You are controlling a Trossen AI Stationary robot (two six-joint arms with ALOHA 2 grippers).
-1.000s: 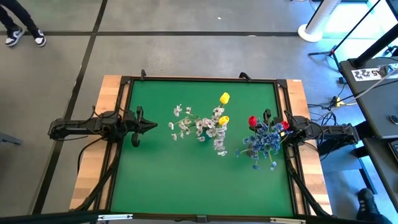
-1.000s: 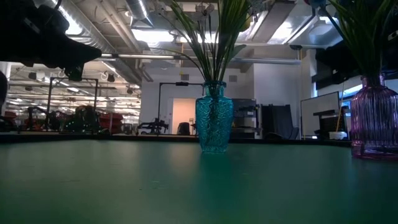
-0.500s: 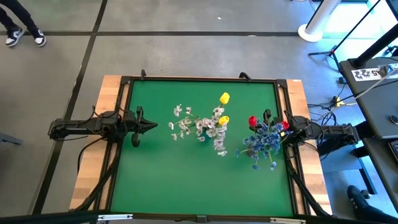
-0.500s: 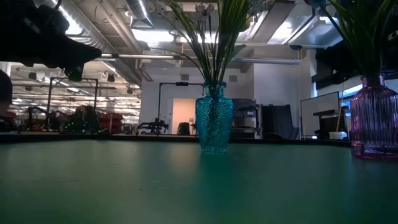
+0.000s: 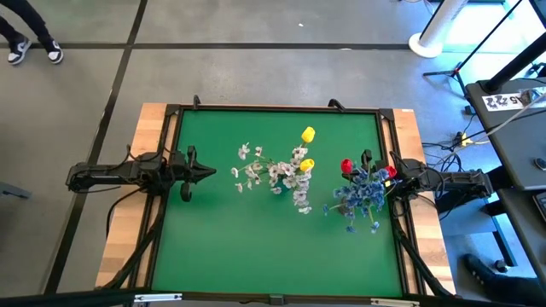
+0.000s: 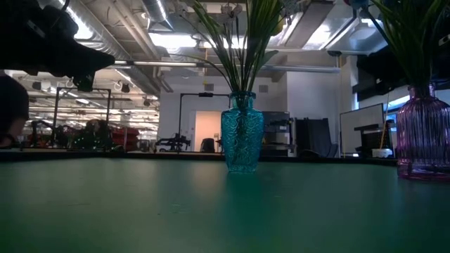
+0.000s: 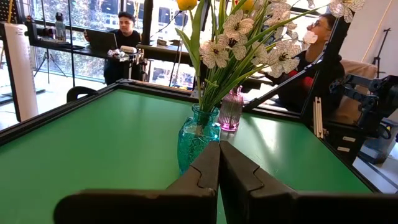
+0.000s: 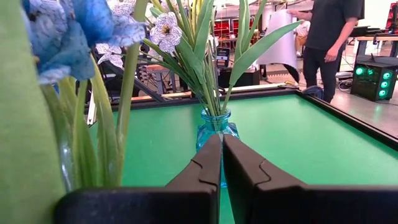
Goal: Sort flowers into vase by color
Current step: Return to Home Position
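A teal glass vase (image 6: 242,137) stands mid-table, holding white blossom sprigs (image 5: 273,175) and two yellow tulips (image 5: 308,134). A pink ribbed vase (image 6: 423,133) near the table's right edge holds blue blossom sprigs (image 5: 358,198) and red tulips (image 5: 346,165). All stems stand inside the vases. My left gripper (image 5: 212,173) hovers shut over the table's left side, pointing at the teal vase (image 7: 198,140). My right gripper (image 8: 221,144) is shut at the right edge, just behind the pink vase's blue sprigs (image 8: 74,31), which partly hide it in the high view.
Green mat (image 5: 256,247) framed by a black rail, with bare mat along the near and far sides. People stand and sit beyond the table's edges (image 7: 127,37) (image 8: 329,31). A person's foot (image 5: 495,277) shows on the floor at the near right.
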